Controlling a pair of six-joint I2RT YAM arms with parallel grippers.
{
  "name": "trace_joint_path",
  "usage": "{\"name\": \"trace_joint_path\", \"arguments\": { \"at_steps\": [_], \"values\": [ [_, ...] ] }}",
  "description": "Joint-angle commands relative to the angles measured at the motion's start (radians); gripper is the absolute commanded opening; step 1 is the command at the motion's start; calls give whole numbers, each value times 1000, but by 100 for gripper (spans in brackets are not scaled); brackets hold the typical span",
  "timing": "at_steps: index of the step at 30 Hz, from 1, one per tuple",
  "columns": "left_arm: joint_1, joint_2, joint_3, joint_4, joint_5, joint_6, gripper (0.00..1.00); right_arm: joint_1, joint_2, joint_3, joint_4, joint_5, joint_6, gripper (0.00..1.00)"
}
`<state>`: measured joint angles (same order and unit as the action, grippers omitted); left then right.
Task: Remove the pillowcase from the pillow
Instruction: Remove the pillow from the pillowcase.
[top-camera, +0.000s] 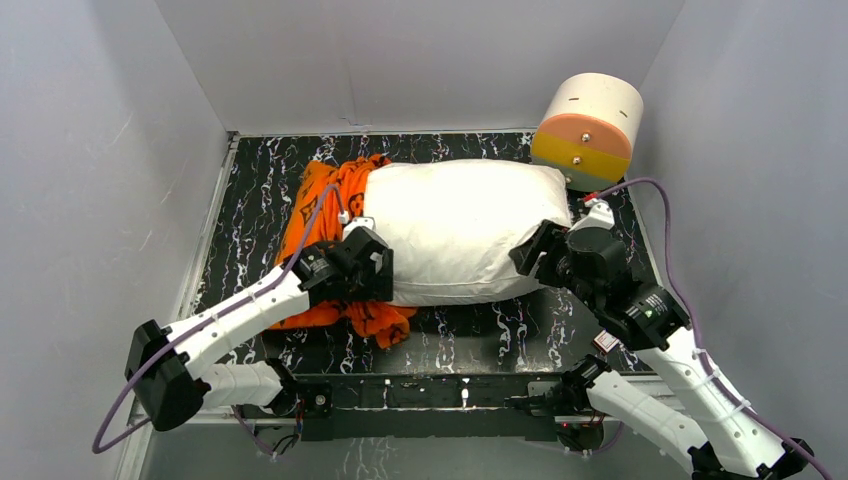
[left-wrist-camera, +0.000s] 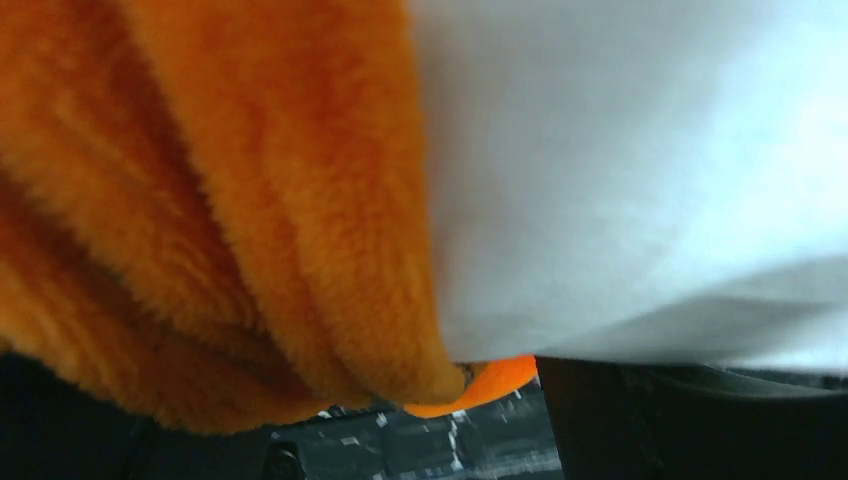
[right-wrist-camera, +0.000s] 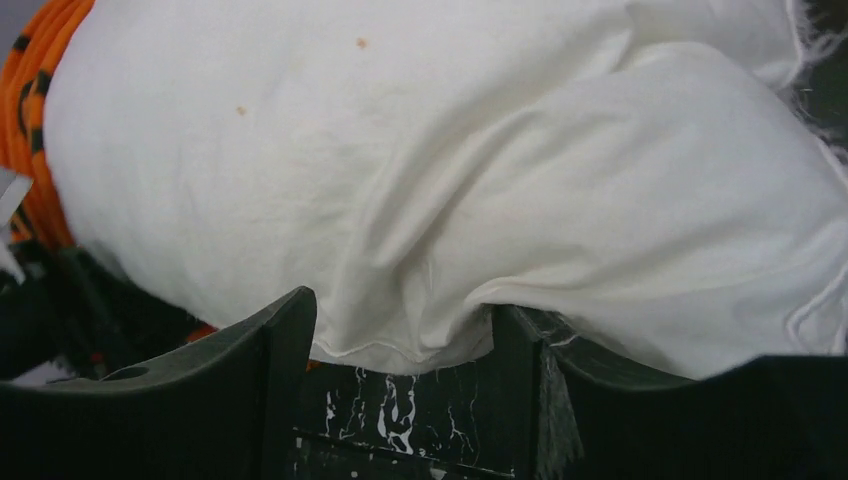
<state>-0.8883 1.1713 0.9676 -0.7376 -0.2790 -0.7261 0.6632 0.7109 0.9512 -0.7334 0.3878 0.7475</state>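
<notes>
Am seeing pillow (top-camera: 470, 225) lying across the middle of the mat (top-camera: 470, 325), mostly bare. Pillowcase (top-camera: 325, 205) is bunching around its L end only, w/ loose folds trailing toward the near edge under L gripper (top-camera: 368, 262). Am judging this as the last stretch of the strip-off: case looks nearly off, w/ just the L end apparently inside. R gripper (top-camera: 532, 250) is sitting at the pillow's R near corner. Its wrist view is showing fingers (right-wrist-camera: 275, 340) standing apart, w/ the pillow's seamed edge drooping between them and nothing clamped. L gripper is resting at the case/pillow boundary on the near side. Its wrist cam is filling w/ orange fleece and white fabric and the fingers aren't readable, so can't tell whether it's pinching anything. Next move, as I'm reading it: R should be closing on that white seam to anchor the pillow. L needs a grip on orange fabric only, no white caught w/ it, then should be pulling leftward, away from R. Am expecting the pillow to be dragging along if the anchor is slipping.
</notes>
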Motion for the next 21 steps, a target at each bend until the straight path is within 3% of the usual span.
{"name": "trace_joint_path", "arguments": {
  "at_steps": [1, 6, 13, 18, 21],
  "values": [
    [148, 40, 31, 75, -112, 148, 84, 7, 6, 21, 131, -306, -127, 73],
    [220, 59, 73, 153, -16, 270, 90, 10, 94, -1, 236, -629, -192, 81],
    [239, -14, 4, 136, -21, 223, 97, 73, 236, 158, 249, -695, -393, 83],
    [259, -54, -33, 126, -8, 200, 98, 81, 288, 279, 295, -982, -466, 87],
    [262, -54, -35, 119, -7, 195, 98, 81, 302, 327, 297, -1055, -475, 90]
  ]
}}
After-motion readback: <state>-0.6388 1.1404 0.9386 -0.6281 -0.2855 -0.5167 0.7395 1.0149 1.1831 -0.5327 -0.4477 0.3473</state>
